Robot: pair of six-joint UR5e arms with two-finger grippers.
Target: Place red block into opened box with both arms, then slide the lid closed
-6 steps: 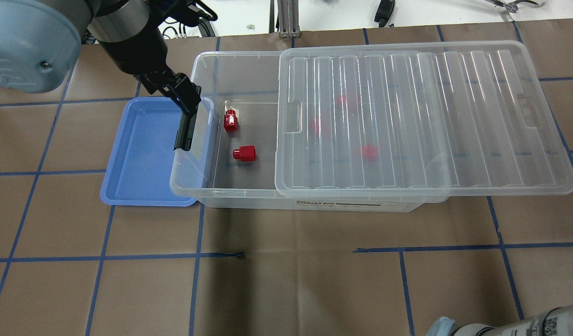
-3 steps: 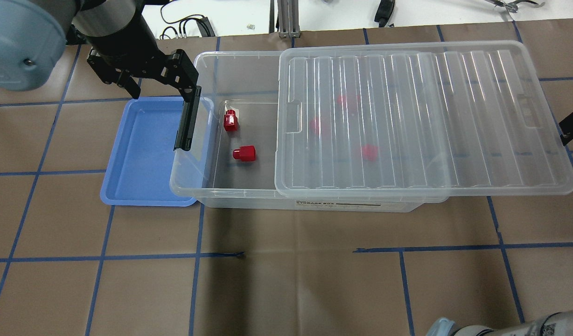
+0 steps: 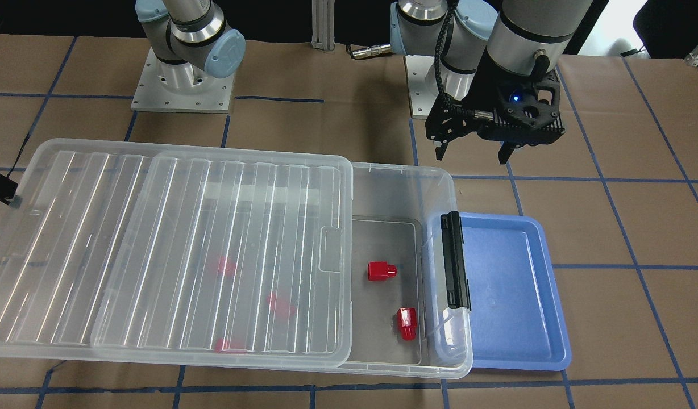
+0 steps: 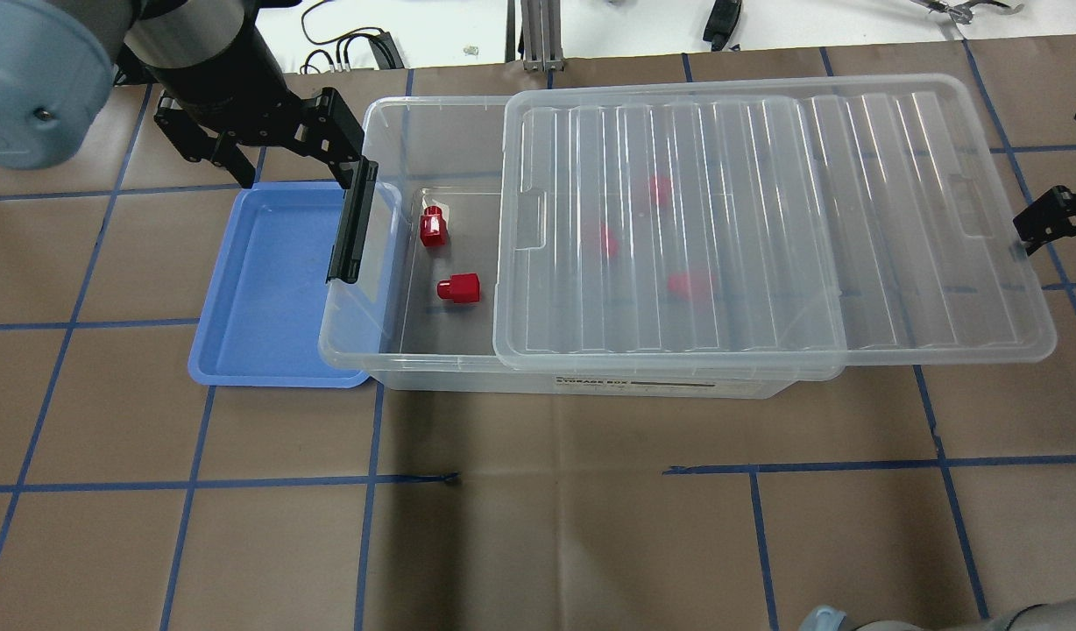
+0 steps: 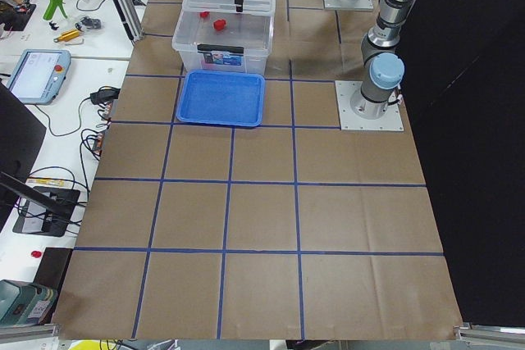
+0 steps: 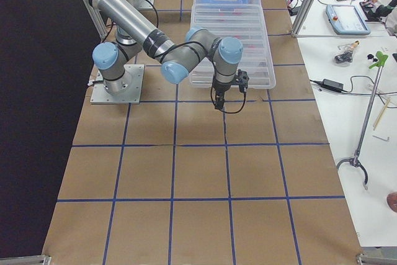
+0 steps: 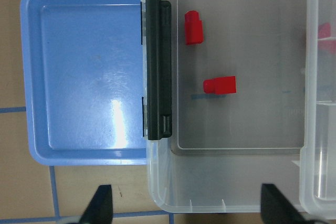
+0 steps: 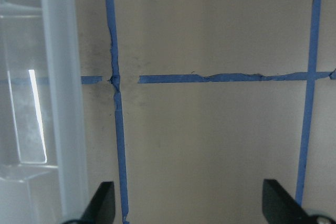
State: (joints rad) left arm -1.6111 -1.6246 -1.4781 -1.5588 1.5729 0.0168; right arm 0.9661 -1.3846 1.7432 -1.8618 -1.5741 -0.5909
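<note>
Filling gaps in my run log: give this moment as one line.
lid partly over box | five red blocks inside | left gripper open, empty, near latch bar | right gripper open, at lid's overhanging end

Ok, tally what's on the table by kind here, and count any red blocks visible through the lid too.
Box: 1
Lid: 1
Red blocks: 5 (2 in the uncovered end, 3 seen through the lid)
Blue tray: 1
Total: 8
</note>
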